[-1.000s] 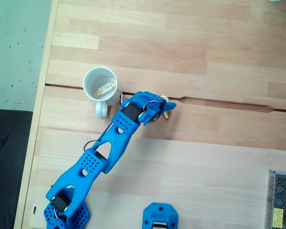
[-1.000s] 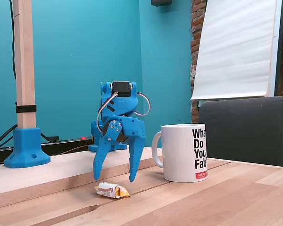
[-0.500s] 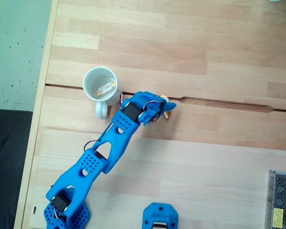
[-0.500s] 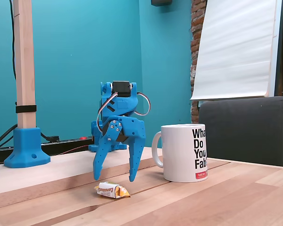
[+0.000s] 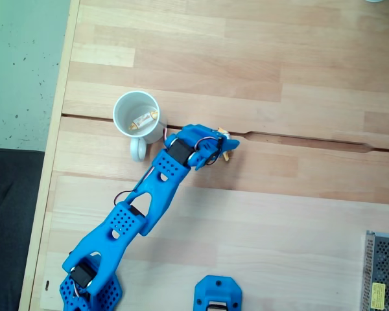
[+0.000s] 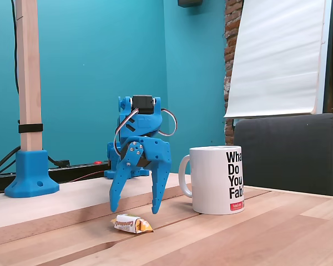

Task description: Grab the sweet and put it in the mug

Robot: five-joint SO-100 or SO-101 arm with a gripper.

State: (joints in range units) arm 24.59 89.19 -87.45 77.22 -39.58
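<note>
Above the sweet on the tabletop, the gripper hangs with jaws apart; lower straight, straddle the wrapper, then close. The mug waits alongside.

Blue arm, white mug, pale wood desk

The claw is bright blue; the mug white with black lettering; the sweet white-wrapped with golden-orange ends; the desk light striped wood; the wall teal.
</note>
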